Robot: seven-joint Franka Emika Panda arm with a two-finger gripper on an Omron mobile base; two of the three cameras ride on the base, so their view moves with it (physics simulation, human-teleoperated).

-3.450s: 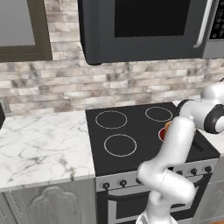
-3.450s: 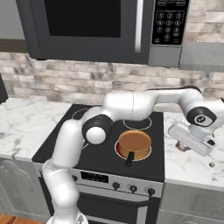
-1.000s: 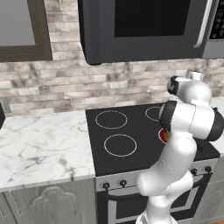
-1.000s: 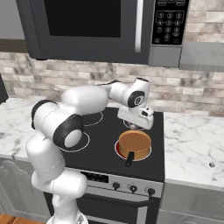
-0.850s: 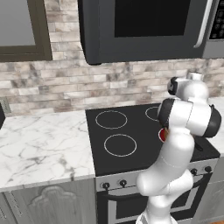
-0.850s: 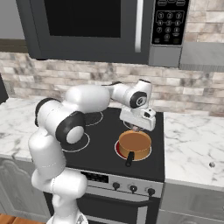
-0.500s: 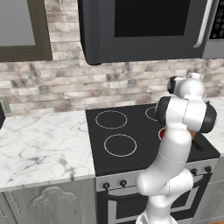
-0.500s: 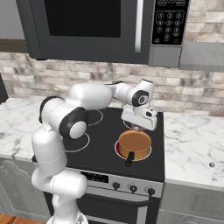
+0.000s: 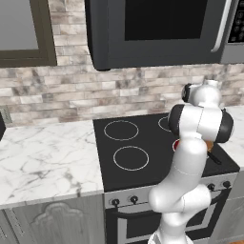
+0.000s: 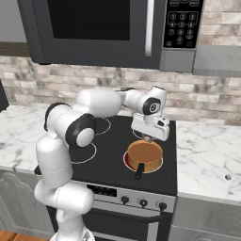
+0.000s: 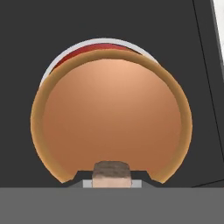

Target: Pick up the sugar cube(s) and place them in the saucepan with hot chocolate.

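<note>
From the right base view, the claw (image 10: 147, 138) hangs in the middle of the frame, just above the back rim of the saucepan (image 10: 145, 156). That copper-orange pot sits on a red-glowing burner (image 10: 127, 160) at the front right of the black stove (image 10: 113, 162), its thin dark handle (image 10: 140, 171) pointing toward the knobs at the lower edge.

The left base view tells much less: the white arm (image 9: 190, 157) stands in the right half of the frame and covers most of the pan, leaving a sliver of red burner, a bit of orange and the dark handle tip poking out at right centre. It does show the marble worktop (image 9: 43, 157) stretching across the left of the frame and two unlit burner rings (image 9: 125, 143).

The hand view looks straight down into the saucepan (image 11: 111, 127): a round, flat brown surface inside a lighter orange rim, with a red arc of burner behind it toward the top of the frame. At the bottom centre, a small brownish sugar cube (image 11: 111, 175) sits pinched between the dark finger tips (image 11: 81, 180), right over the pan's near rim. So the claw is pressed in on the cube, not spread.

A microwave (image 10: 108, 30) hangs along the top of the right base view, with a brick wall (image 10: 70, 82) beneath it.
</note>
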